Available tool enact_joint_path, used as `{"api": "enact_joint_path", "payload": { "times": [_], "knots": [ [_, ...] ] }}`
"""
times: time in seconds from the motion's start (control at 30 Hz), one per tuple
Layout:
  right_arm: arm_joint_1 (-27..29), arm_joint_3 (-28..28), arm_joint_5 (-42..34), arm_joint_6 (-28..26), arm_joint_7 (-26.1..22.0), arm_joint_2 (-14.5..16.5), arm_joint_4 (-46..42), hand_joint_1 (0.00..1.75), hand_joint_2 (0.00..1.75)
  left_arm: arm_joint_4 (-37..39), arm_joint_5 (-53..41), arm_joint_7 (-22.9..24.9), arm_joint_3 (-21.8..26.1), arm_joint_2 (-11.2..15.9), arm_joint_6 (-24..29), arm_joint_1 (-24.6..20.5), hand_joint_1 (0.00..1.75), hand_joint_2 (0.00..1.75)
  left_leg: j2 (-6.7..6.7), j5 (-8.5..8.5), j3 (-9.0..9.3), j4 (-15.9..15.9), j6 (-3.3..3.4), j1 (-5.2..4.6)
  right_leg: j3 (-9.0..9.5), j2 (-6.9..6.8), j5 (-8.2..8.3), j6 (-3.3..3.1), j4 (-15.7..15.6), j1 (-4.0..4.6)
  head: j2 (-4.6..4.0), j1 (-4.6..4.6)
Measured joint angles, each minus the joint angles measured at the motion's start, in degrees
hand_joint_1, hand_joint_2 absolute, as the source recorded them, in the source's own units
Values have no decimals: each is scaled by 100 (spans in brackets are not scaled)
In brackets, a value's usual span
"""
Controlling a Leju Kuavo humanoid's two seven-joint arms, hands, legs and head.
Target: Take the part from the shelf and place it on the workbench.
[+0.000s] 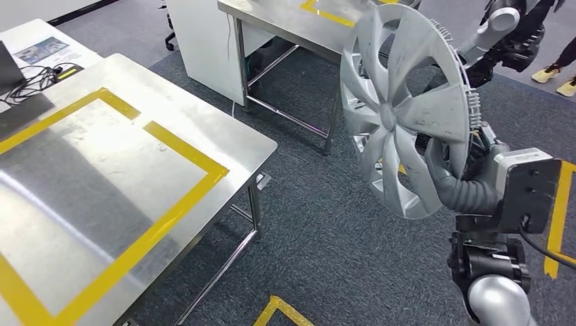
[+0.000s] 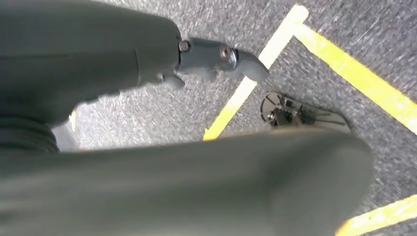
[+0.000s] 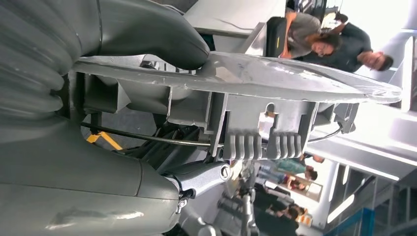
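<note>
Grey carpet (image 1: 326,224) with yellow tape (image 1: 282,309), steel tables (image 1: 224,139).

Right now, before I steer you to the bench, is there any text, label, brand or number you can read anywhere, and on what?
No text can be read in these views.
Printed sheet on the far white table: a picture and lines, too small to read.
Wheel cover held by the right hand: no brand or number legible.
Yellow tape on the workbench: plain lines, no lettering.

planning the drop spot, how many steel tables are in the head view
2: a table with yellow tape at the near left, and a second table behind it at the top. More may lie out of frame.
</note>
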Motion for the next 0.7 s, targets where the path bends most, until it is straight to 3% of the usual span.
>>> {"api": "enact_joint_path", "payload": {
  "times": [0.03,0.1,0.17,0.23,0.27,0.33,0.37,0.43,0.5,0.63,0.7],
  "knots": [
    [-11,1,-1,1,-1,2,0,175,175,-1,0,7,-8,-5,-2,1,0,0,-38,25,-28,-7,-34,23,43,20,-16,-25,-77,16,0,3],
    [-26,3,-1,3,-2,9,1,175,175,0,0,36,-31,0,-5,13,0,0,-83,61,-69,-21,-101,46,91,-64,33,-41,-183,27,0,31],
    [-32,13,-1,5,-3,26,6,175,175,1,1,67,-48,13,-4,20,0,0,81,-44,-159,115,-149,17,162,-175,108,-49,-338,-2,0,3],
    [-43,22,-1,7,-9,38,13,175,175,2,2,86,-57,25,-4,13,0,0,336,-356,-415,646,-182,0,189,-281,147,-61,-412,-14,0,-67],
    [-45,27,-1,7,-12,39,16,175,175,2,4,91,-61,28,-3,10,0,0,401,-518,-575,1001,-201,9,175,-333,149,-70,-407,-14,0,-99],
    [-33,42,-2,7,-14,40,27,175,175,2,9,91,-67,38,-1,12,0,0,462,-616,-732,1382,-240,31,143,-437,146,-62,-385,-20,0,-143],
    [-26,52,-3,7,-14,42,33,175,175,2,11,90,-69,44,1,16,0,0,492,-528,-652,1270,-259,45,128,-486,140,-48,-364,-27,0,-165],
    [-20,63,-7,7,-14,44,38,175,175,3,13,88,-70,60,2,14,0,0,617,-271,-240,583,-284,60,96,-577,103,15,-280,-48,0,-208],
    [-28,62,-8,10,-14,44,39,175,175,2,13,81,-72,62,-3,2,0,0,688,-163,80,74,-242,48,55,-642,47,103,-166,-43,0,-231],
    [-46,65,-9,32,-16,52,46,175,175,1,16,73,-78,60,-12,4,0,0,583,-137,104,24,-118,27,21,-714,39,201,-112,-41,0,-199],
    [-55,66,-13,51,-16,55,54,175,175,2,17,59,-79,62,-18,11,0,0,499,-106,88,17,-56,44,-72,-620,-91,261,58,-68,0,-168]
  ]
}}
